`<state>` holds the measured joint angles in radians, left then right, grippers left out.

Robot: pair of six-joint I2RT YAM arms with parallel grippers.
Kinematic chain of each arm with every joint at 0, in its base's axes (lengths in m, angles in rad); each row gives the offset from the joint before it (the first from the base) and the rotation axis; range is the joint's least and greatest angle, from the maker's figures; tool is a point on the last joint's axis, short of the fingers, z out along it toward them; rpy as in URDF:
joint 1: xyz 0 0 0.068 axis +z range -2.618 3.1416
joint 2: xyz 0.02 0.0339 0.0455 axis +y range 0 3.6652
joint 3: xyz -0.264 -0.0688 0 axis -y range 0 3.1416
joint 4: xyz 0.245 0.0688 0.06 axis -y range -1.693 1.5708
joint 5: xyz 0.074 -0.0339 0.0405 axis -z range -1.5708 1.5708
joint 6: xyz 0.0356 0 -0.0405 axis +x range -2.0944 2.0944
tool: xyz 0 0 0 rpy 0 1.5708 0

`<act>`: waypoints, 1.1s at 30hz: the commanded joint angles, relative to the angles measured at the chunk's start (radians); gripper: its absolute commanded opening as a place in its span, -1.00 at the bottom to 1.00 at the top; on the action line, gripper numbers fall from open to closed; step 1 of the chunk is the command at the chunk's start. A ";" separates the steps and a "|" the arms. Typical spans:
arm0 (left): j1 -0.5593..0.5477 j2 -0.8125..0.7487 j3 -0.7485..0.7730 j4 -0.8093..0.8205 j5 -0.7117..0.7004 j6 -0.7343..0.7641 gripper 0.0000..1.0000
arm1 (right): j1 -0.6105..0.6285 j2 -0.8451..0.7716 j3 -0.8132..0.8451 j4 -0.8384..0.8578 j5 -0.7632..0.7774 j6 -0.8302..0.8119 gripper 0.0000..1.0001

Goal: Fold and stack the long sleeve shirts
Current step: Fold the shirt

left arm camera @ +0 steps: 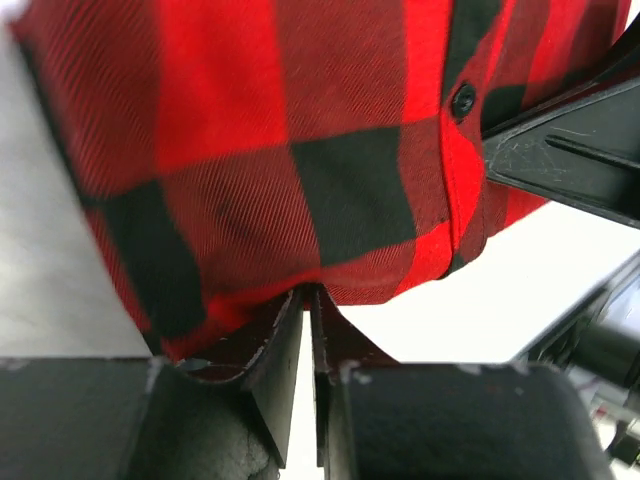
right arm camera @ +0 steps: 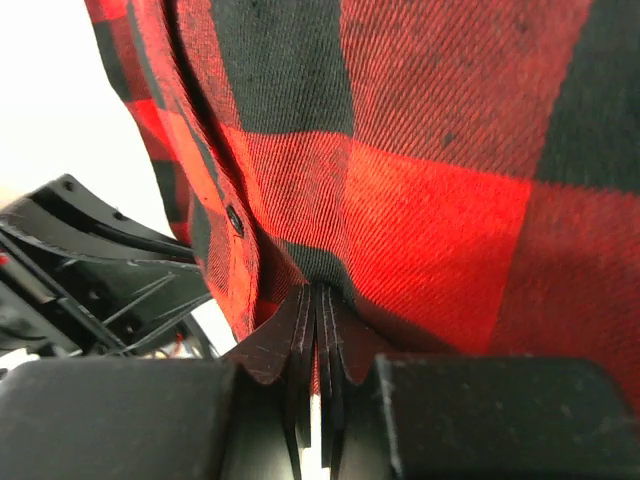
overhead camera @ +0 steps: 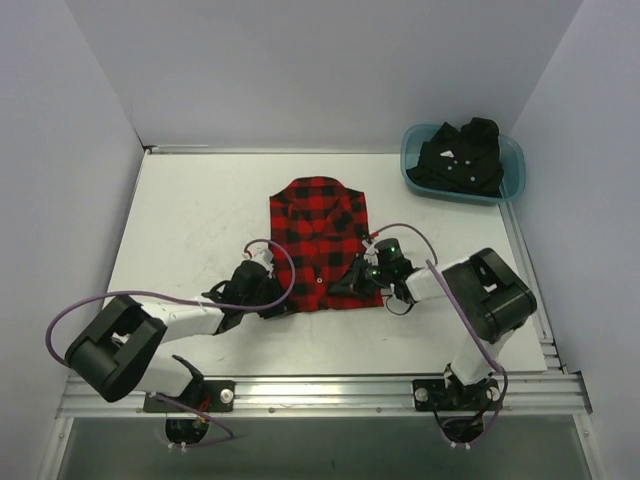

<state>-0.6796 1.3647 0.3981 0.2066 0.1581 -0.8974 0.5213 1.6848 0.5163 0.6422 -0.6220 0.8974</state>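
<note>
The red-and-black check long sleeve shirt (overhead camera: 318, 235) lies flat in the middle of the white table (overhead camera: 190, 210), collar towards the far wall, sleeves tucked in. My left gripper (overhead camera: 283, 305) is at the left corner of its near hem and is shut on the hem. In the left wrist view the cloth (left arm camera: 300, 150) is pinched at the tips of that gripper (left arm camera: 308, 292). My right gripper (overhead camera: 345, 283) is shut on the cloth well in from the hem's right corner. The right wrist view shows the fabric (right arm camera: 450, 180) caught between its closed jaws (right arm camera: 318, 290). The black long sleeve shirt (overhead camera: 460, 155) lies crumpled at the far right.
A teal tub (overhead camera: 517, 160) at the back right corner holds the black shirt. White walls close in the table on three sides. A metal rail (overhead camera: 320, 390) runs along the near edge by the arm bases. Each wrist view shows the other gripper close by.
</note>
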 commanded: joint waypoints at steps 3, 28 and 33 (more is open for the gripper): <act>0.089 0.080 0.053 0.045 -0.028 0.037 -0.65 | -0.073 0.142 0.150 0.019 -0.002 -0.081 -1.00; -0.020 0.243 0.199 0.215 0.008 0.052 -0.67 | -0.092 0.044 0.005 0.149 -0.018 -0.081 -1.00; -0.021 0.272 0.167 0.238 0.024 0.035 -0.69 | -0.105 0.089 -0.012 0.149 -0.018 -0.089 -1.00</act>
<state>-0.6971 1.6459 0.5861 0.3885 0.1722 -0.8612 0.4263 1.7546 0.5240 0.7776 -0.6792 0.8291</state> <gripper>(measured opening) 0.158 0.028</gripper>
